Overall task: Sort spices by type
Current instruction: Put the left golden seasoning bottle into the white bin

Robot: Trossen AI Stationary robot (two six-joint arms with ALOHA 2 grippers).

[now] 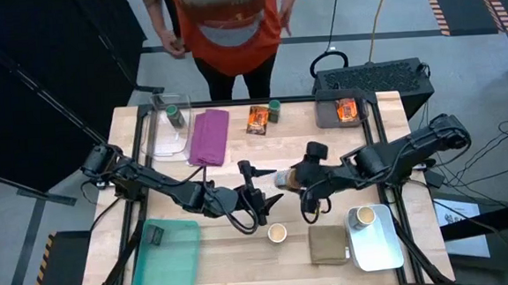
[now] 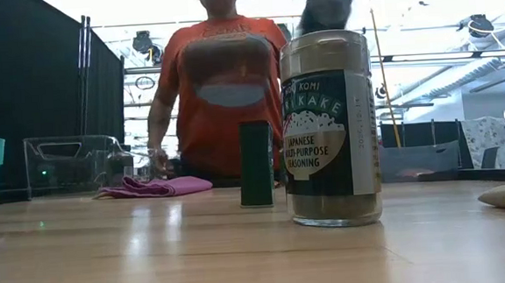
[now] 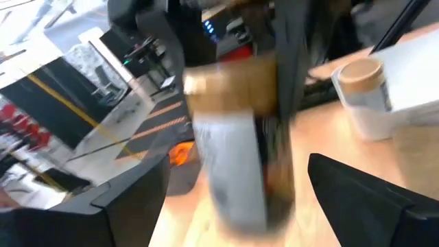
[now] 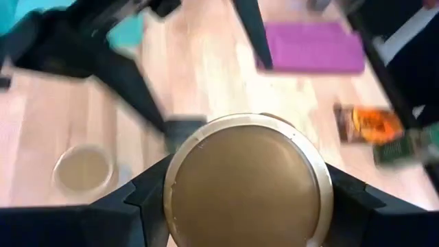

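Two dark, jointed arms, left arm (image 1: 164, 188) and right arm (image 1: 396, 156), trail looping black cables; their fingers (image 3: 370, 199) are flat, black, angular.

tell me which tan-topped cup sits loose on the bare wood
The tan-topped cup between the two cloth-side trays, near the table's front; the other cup stands in the white tray.

At the desk's (image 1: 243, 249) far edge you have a purple cloth (image 1: 208, 135) lying beside a clear bin (image 1: 167, 130) in the far left corner. A teal tray (image 1: 167, 258) sits at your near left corner, an olive-tan folded cloth (image 1: 328, 244) near the near edge beside a white tray (image 1: 379, 241). A person in an orange shirt (image 1: 229, 20) stands beyond the far edge
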